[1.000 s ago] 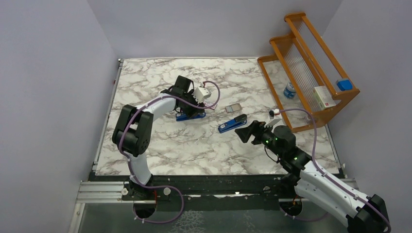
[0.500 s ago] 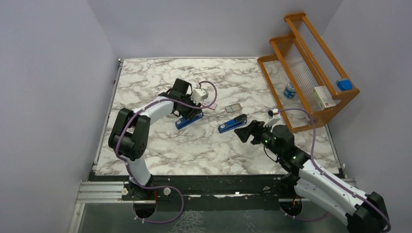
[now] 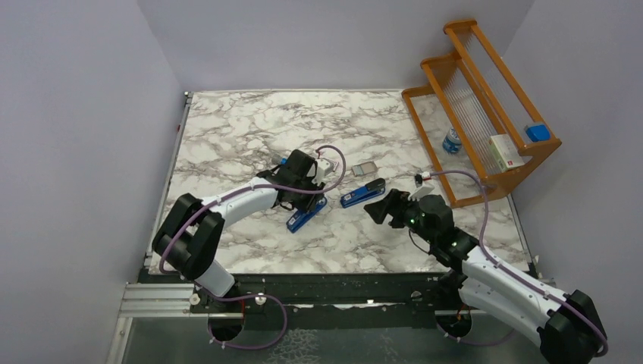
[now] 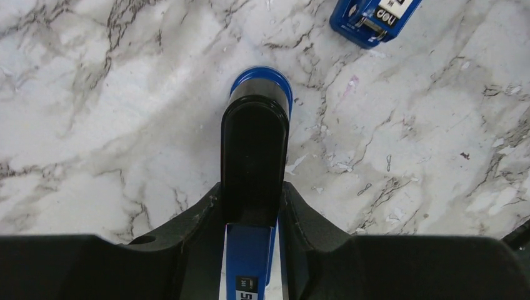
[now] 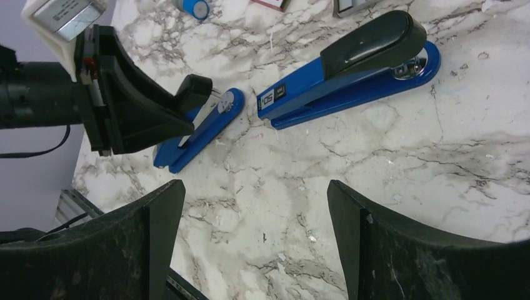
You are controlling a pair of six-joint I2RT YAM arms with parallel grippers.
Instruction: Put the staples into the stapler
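The left gripper [image 4: 252,195] pinches a blue stapler [image 4: 255,137] across its body. Since a second ago it has brought the stapler toward six o'clock and turned it. Whether it clears the marble table [image 3: 227,129] is hard to tell. The right gripper [image 5: 250,212], fingers spread wide, hovers as before at four o'clock of the second stapler [image 3: 362,193]. The staples [image 3: 365,168] lie just at that stapler's twelve o'clock.

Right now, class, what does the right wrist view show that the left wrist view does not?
Only the right wrist: the free stapler at full length, a blue-capped cylinder and the open right gripper. Only the left wrist: both left fingers pressed against the sides of the gripped stapler. Both: the left gripper on that stapler, part of the free one, the marble table.
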